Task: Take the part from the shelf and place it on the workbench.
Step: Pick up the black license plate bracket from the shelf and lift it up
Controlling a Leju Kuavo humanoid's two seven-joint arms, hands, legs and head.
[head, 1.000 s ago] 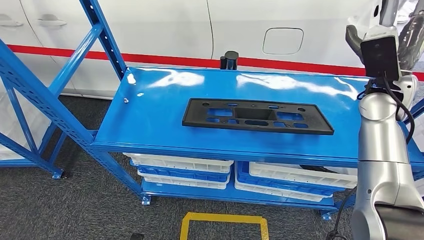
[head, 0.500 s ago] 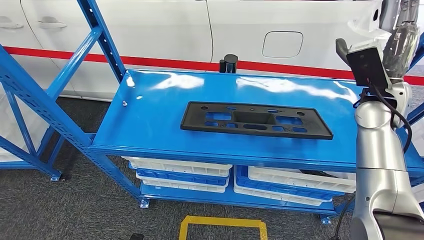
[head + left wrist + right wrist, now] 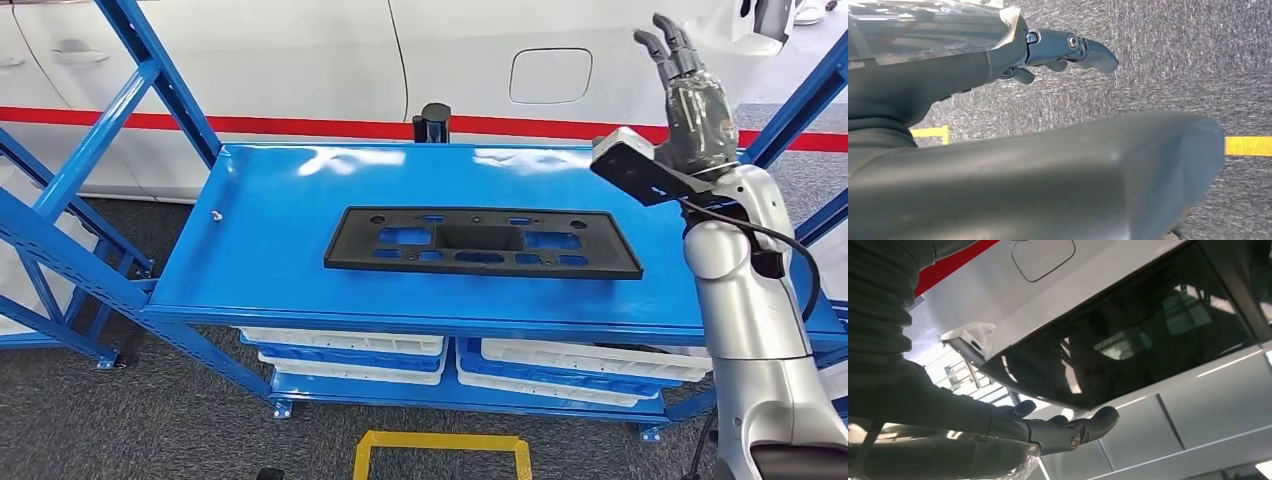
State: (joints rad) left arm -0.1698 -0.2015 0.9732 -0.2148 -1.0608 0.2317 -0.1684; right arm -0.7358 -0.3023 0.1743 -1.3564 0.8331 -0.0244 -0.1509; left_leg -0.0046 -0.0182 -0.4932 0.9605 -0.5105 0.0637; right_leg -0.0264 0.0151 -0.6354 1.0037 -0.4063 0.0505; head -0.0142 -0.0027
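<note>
Part (image 3: 483,242): black perforated plate, flat mid-shelf (image 3: 250,230) on top blue deck, long axis running left to right across head view. Lies below and to the left of right hand (image 3: 690,100), well apart; right hand nearer. Right hand raised at shelf's right end, fingers extended upward, holding nothing. Left hand (image 3: 1068,47) hanging over grey floor, probably slack and empty; view poor. Versus half a second ago: right hand lower, camera shifted.
</note>
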